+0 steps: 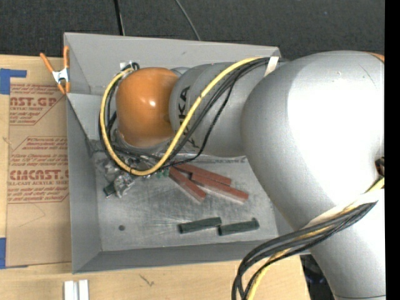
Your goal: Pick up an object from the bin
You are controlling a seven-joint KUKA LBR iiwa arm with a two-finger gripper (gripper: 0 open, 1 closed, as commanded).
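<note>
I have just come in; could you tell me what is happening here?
The KUKA arm reaches in from the right, its gripper low at the left side of the grey bin. Apart from it, reddish-brown sticks lie mid-floor and two dark green bars near the front. Whether it holds anything cannot be seen.

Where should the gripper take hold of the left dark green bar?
Probably its middle, from straight above, across the narrow width: the left dark green bar lies flat with both long sides clear, its right end nearly meeting the other bar.
</note>
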